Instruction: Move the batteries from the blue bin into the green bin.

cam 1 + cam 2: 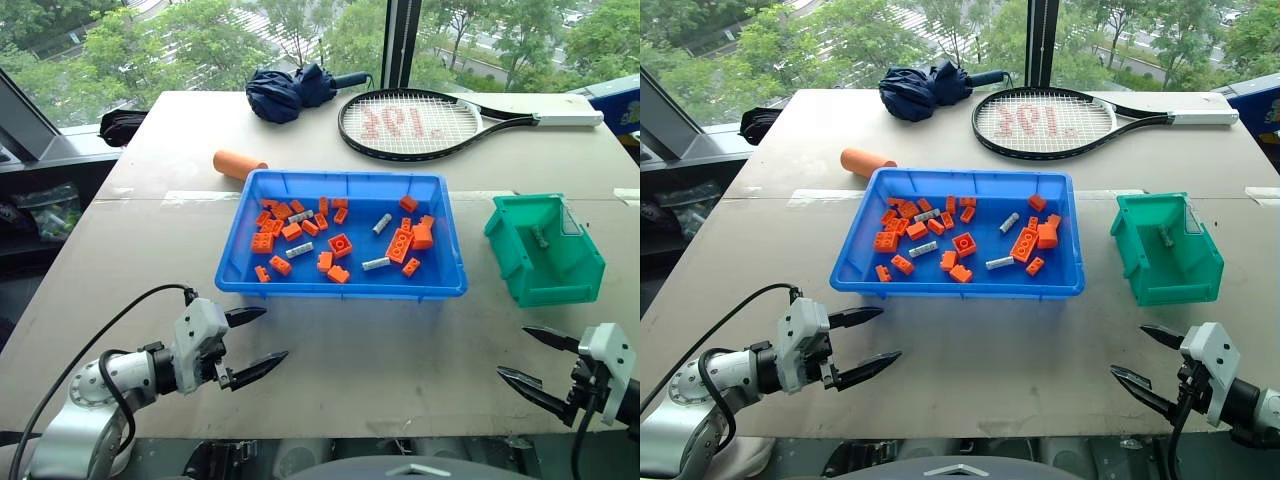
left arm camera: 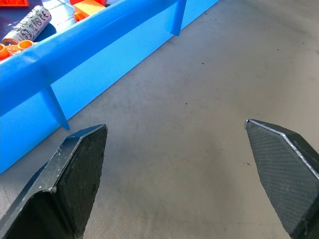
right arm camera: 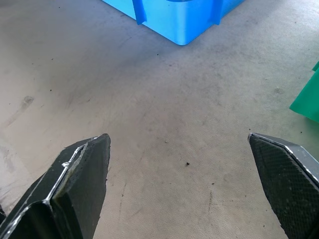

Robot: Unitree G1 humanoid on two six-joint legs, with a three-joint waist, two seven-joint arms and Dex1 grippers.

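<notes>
**Batteries in the blue tray, both grippers empty and wide**

The small silver-grey metal batteries lie scattered among orange toy bricks in the large shallow bright blue plastic bin, which sits at the middle of the grey table. Four show in the tray: one near the front wall, one further back towards the right, and two on the left half (partly mixed in with the bricks). One more grey cylinder lies inside the small deep teal-green plastic bin, which stands just to the right of the blue bin, apart from it.

The left gripper hovers over bare table in front of the blue bin's near left corner, its two black fingers spread wide and holding nothing. The right gripper hangs in front of the green bin, likewise spread wide and empty.

Behind the blue bin lies a big orange cylinder; further back lie a folded navy umbrella and a black tennis racket.
</notes>
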